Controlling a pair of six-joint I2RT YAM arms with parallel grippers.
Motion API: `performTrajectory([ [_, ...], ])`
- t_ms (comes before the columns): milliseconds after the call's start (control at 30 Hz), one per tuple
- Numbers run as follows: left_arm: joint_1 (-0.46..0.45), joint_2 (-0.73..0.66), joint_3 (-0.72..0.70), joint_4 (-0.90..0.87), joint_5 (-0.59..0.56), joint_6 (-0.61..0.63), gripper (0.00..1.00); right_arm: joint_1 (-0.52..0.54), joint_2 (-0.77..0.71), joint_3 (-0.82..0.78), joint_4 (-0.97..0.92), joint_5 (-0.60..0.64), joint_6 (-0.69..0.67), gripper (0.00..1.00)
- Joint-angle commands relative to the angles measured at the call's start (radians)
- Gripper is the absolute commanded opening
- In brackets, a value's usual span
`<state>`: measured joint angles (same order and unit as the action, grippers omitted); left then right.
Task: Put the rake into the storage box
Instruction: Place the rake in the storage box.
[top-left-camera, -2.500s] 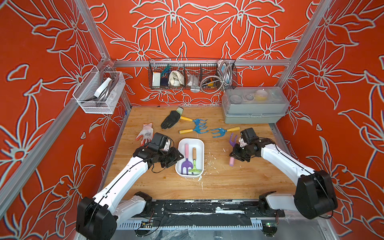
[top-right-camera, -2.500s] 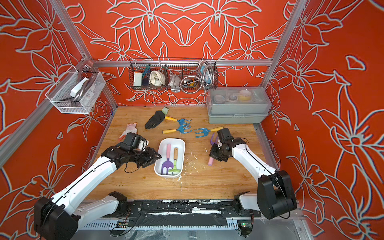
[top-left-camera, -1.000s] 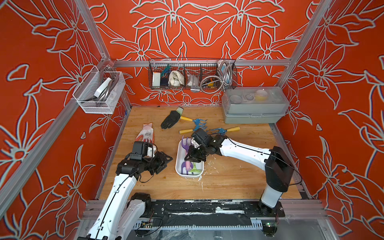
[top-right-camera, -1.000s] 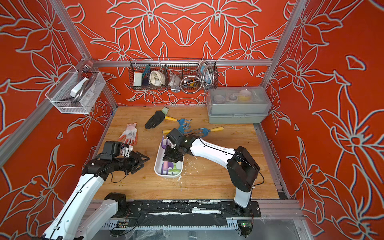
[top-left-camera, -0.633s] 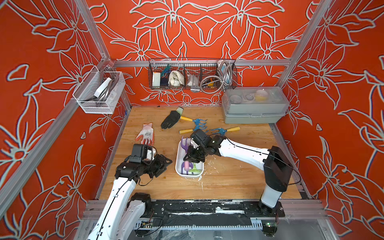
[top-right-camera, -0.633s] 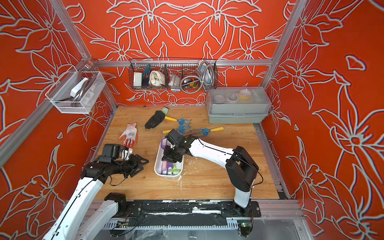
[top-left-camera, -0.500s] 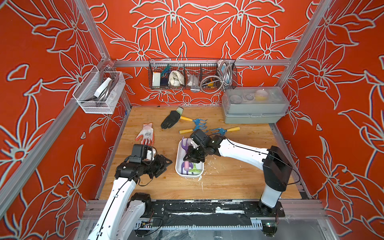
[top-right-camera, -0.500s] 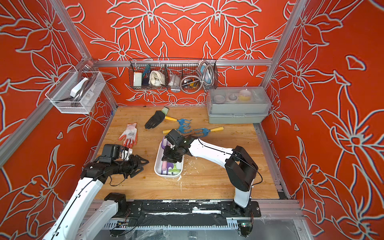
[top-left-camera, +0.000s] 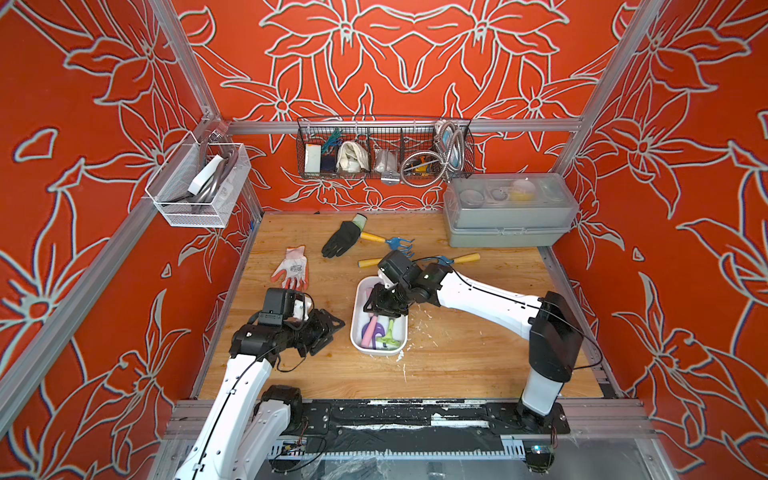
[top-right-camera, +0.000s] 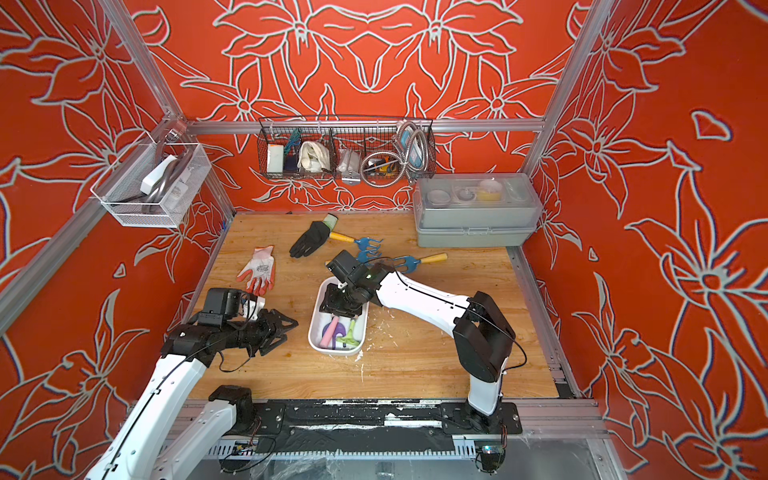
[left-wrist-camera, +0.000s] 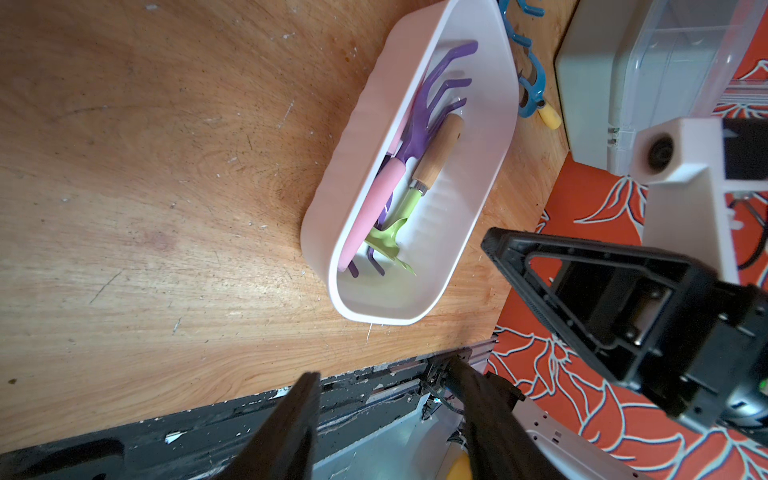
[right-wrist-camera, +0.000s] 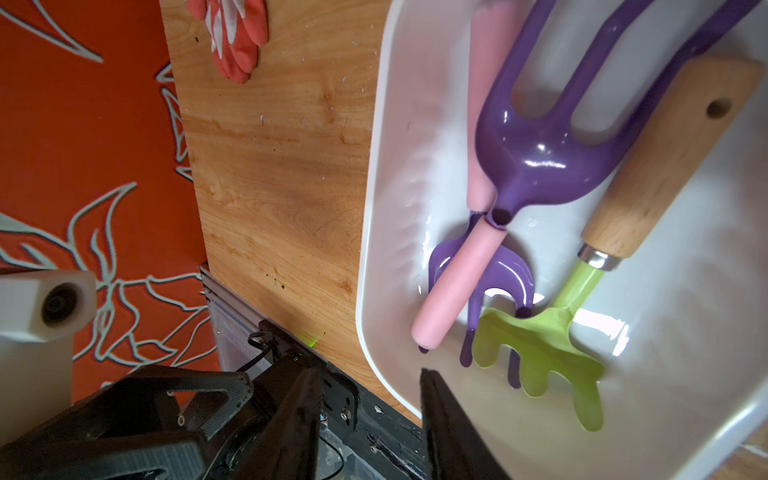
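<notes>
The right gripper (right-wrist-camera: 366, 374) has parted its fingers a little and let go; the rake (right-wrist-camera: 457, 286) now lies in the storage box (right-wrist-camera: 374, 199). The left gripper (left-wrist-camera: 382, 374) stands half open, empty, near the box over the wooden table (top-left-camera: 457, 357), between orange flowered walls (top-left-camera: 374, 62).

— Rake (right-wrist-camera: 536, 166)?
— Purple forked head, pink handle. Lies inside the storage box (top-left-camera: 376, 352), lengthwise, head toward the far end, handle toward the near end.
— And the storage box?
— Shallow, white, ribbed walls, oblong with rounded corners. Stands flat and open near the middle of the wooden tabletop (top-left-camera: 457, 365), long axis running front to back.
</notes>
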<state>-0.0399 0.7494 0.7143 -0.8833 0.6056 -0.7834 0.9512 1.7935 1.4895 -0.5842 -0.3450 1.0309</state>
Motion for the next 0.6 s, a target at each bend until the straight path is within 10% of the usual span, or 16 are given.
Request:
performTrajectory([
  [0,0.006,0.001,0.035,-0.021,0.012,0.019,0.57,-0.009,-0.061,0.071,-0.116,0.123,-0.118,0.39],
  [333,0.006,-0.029,0.051,-0.042,0.020,0.016,0.57,-0.042,-0.317,-0.006,-0.161,0.489,-0.313,0.43],
  [567,0.006,-0.057,0.022,-0.053,0.026,0.008,0.57,-0.285,-0.457,-0.147,-0.224,0.353,-0.249,0.46],
])
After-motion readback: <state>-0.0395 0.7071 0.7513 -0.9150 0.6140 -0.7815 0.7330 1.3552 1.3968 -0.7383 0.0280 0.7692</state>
